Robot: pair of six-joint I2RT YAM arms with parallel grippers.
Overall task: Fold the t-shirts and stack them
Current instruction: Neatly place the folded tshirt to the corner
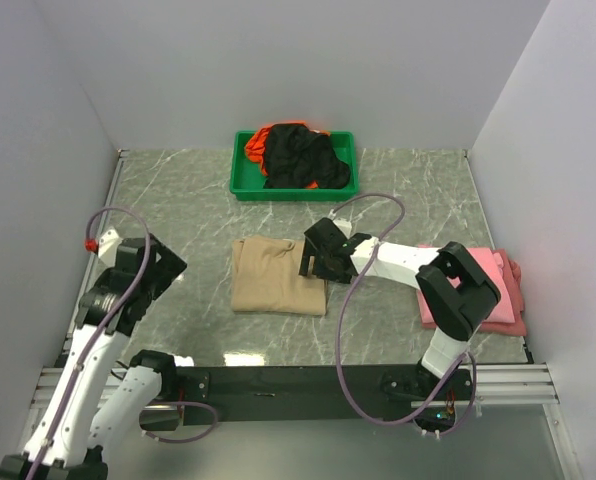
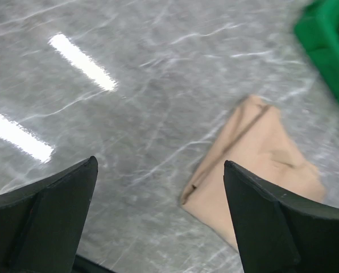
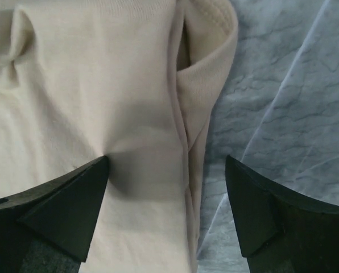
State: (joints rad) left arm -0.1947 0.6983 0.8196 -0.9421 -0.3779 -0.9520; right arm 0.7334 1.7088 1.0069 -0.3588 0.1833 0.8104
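Tan tee (image 3: 101, 85) edge is being straddled by spread R fingers (image 3: 56, 205); L fingers (image 2: 44, 216) also spread. Next prob.: pinch, stack.

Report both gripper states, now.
Left gripper: open, holding nothing.
Right gripper: open, straddling the edge of the tan shirt, not closed on it.

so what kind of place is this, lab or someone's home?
Looks like a lab test cell: plain white walls box in a marble-look tabletop, with t-shirts staged in a green tray.
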